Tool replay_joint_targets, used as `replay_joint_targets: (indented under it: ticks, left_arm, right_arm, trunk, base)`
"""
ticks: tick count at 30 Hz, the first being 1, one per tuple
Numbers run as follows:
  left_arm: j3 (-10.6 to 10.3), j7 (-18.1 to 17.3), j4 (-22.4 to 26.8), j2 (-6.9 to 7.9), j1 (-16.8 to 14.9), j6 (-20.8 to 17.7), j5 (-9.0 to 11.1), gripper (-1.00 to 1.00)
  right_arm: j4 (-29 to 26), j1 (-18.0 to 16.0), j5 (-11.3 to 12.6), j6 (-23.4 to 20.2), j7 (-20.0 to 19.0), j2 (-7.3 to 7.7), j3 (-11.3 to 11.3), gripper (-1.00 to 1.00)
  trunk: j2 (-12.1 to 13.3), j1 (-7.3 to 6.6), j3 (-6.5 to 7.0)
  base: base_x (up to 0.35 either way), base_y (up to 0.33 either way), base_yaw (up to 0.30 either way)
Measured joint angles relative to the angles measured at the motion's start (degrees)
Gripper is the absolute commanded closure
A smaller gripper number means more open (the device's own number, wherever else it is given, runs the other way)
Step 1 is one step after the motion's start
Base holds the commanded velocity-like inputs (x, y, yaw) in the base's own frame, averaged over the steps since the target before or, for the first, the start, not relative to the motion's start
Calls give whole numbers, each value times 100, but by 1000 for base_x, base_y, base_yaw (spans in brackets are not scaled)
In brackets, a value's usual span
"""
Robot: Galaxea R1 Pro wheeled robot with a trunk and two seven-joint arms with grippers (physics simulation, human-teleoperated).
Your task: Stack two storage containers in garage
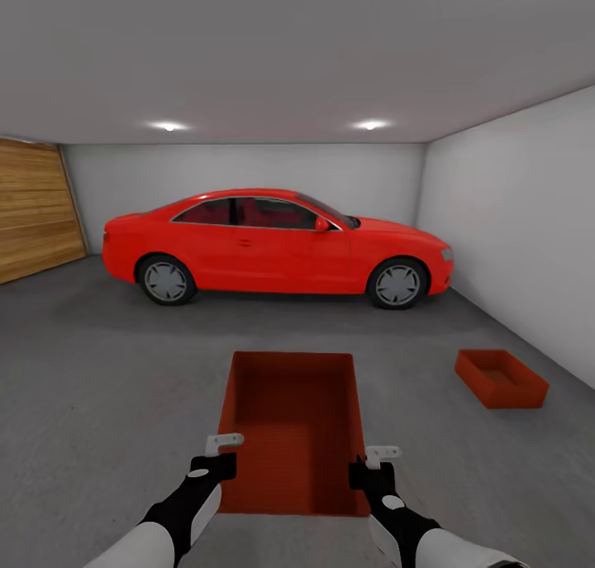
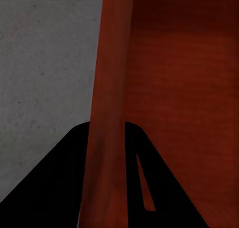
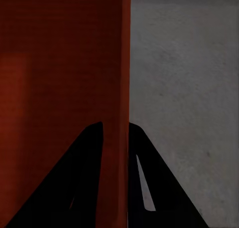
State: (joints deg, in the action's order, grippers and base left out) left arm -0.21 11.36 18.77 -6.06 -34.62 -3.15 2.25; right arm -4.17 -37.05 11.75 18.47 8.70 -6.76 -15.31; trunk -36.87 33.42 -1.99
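Observation:
I am in the garage. A red-orange lidless storage container (image 1: 291, 427) hangs in front of me above the grey concrete floor (image 1: 107, 386). My left gripper (image 1: 223, 446) is shut on its left wall (image 2: 107, 113), one finger on each side. On the opposite wall (image 3: 115, 103) my right gripper (image 1: 380, 455) is shut the same way. The other storage container (image 1: 501, 377) rests on the floor ahead to the right, near the white wall.
A glossy red car (image 1: 277, 247) is parked across the far side of the room. A wood-slat garage door (image 1: 33, 212) is at the left, a white wall (image 1: 529, 221) at the right. Bare concrete lies between me and the car.

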Motion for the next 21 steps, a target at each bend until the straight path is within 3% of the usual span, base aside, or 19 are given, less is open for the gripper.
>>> replay_joint_targets:
  ticks: [21]
  left_arm:
    - [-1,-1,7,2,-1,0,-9,100]
  right_arm:
    - [15,-5,29,21,7,-7,-20,100]
  trunk:
    - [0,0,0]
  base:
    - [321,0,0]
